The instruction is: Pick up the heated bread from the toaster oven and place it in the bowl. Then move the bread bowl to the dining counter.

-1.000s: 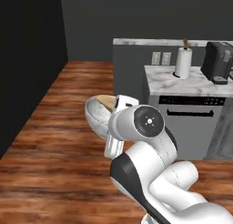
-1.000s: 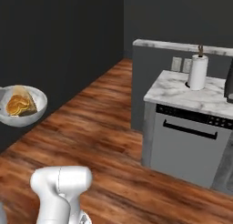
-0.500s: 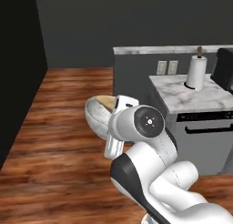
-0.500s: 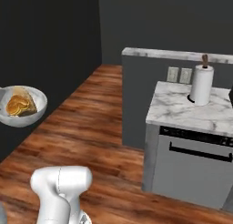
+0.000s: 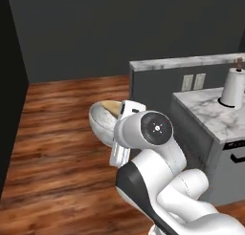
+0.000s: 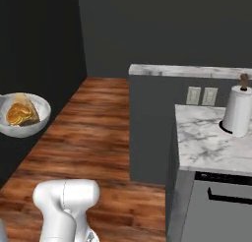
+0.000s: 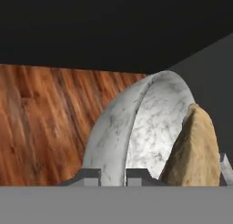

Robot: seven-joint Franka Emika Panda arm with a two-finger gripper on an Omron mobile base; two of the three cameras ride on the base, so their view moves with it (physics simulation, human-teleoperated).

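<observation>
The marbled bowl [image 6: 33, 129] hangs in the air over the wooden floor, left of the arm. The heated bread [image 6: 18, 114] lies inside it, golden-orange. From the left base view the bowl [image 5: 100, 122] sits just left of the white wrist, the bread [image 5: 110, 106] peeking over its rim. My gripper [image 7: 113, 175] is shut on the bowl's rim [image 7: 113, 132], with the tan bread [image 7: 194, 150] to the right inside. The dining counter [image 6: 189, 71], a marble top on a dark grey base, runs behind on the right. The toaster oven is out of view.
A lower marble worktop [image 6: 211, 145] over grey cabinets stands at the right, with a paper towel roll [image 6: 236, 110] on it. Two wall outlets [image 6: 202, 95] sit on the dark base. Wooden floor [image 6: 93, 118] stretches left, bounded by dark walls.
The whole picture has shifted as the base drives: the counters now sit farther right and closer. The bowl stays in the same place in the grip.
</observation>
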